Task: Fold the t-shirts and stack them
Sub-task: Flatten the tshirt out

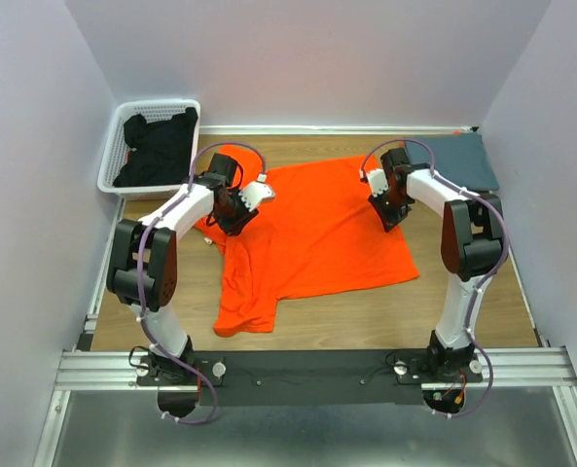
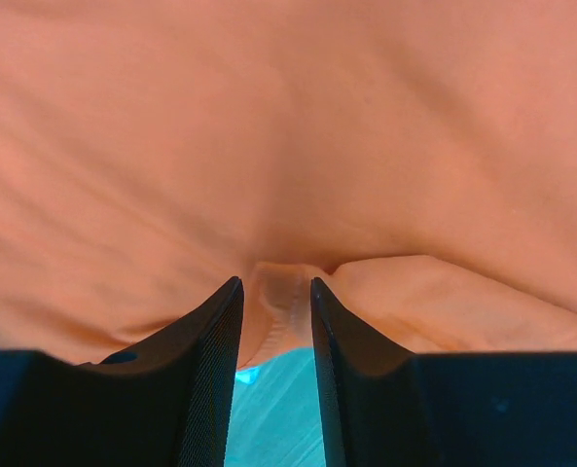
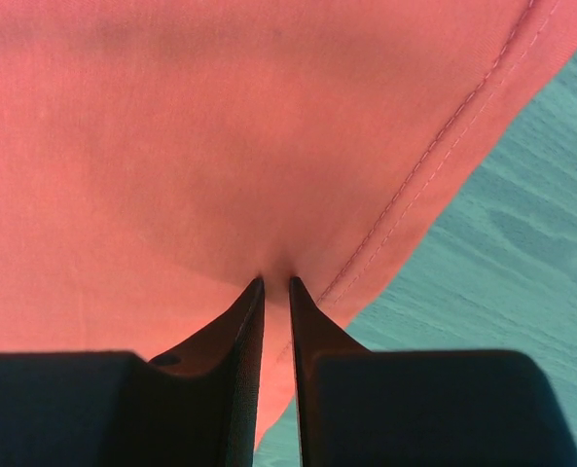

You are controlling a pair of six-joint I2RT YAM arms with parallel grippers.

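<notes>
Basket [image 1: 110, 163] of white plastic sits at the upper left of the overhead view, on the far corner of the wooden table [image 1: 385, 316], with dark clothing [image 1: 157, 146] heaped inside it. Just right of it, the left arm [image 1: 176, 216] rises from the rail at the bottom edge, bends at an elbow out toward the left margin and reaches inward, wrist tipped down. The left gripper [image 1: 234, 216] is on the left edge of the orange t-shirt [image 1: 317, 238]. In that arm's wrist view the gripper's [image 2: 273, 284] two dark fingers [image 2: 210, 350] stand part open, with a small raised fold of orange cloth [image 2: 298, 146] between their tips.

The orange t-shirt lies spread across the middle of the table, one sleeve trailing toward the lower left. On its right edge, the right arm [image 1: 460, 238] mirrors the first, elbow pushed out to the right and forearm angled in and down. The right gripper [image 1: 393, 212] is on the cloth near the middle of the shirt's right edge. In its wrist view the gripper [image 3: 276, 282] is nearly pressed together, nipping the orange fabric [image 3: 171, 146] just inside the stitched hem, with bare table at the lower right of the frame.

At the upper right of the overhead view, the slate blue-grey t-shirt [image 1: 468, 161] lies flat and folded in the far corner, apart from the orange one.
</notes>
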